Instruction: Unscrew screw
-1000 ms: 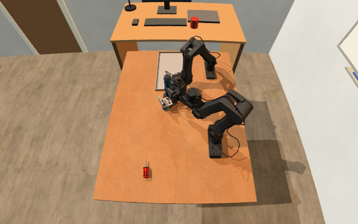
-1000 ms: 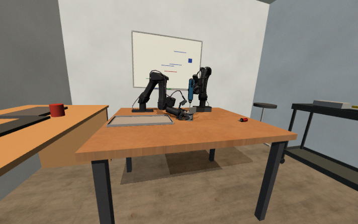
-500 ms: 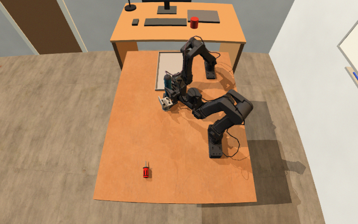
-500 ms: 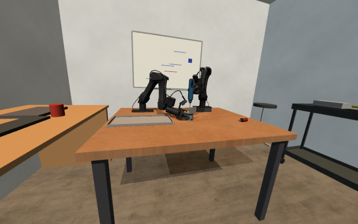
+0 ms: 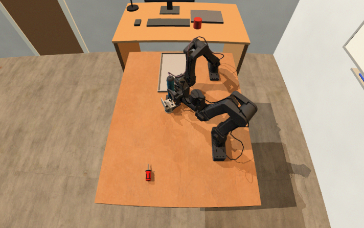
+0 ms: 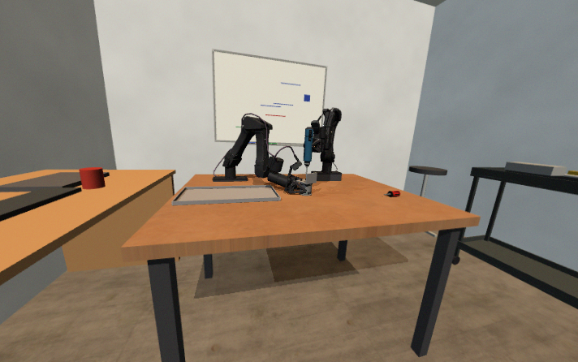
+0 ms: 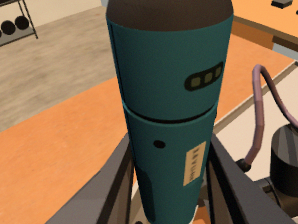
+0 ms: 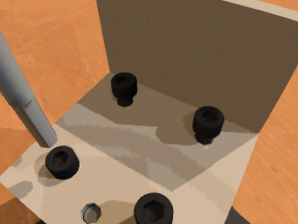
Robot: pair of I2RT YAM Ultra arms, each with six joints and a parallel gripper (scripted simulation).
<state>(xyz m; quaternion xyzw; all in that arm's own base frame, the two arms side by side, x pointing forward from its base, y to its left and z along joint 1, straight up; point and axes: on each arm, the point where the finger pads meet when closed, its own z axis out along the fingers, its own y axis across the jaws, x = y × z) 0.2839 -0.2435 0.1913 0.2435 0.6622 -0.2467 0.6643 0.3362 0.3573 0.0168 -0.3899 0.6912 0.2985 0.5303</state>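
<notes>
Left tool (image 5: 172, 89) (image 6: 309, 147) (image 7: 171, 165) pinching screwdriver (image 5: 170, 83) (image 6: 308, 144) (image 7: 167, 100) | right tool (image 5: 174, 99) (image 6: 305, 187): fingertips obscured, grip cannot be told
</notes>
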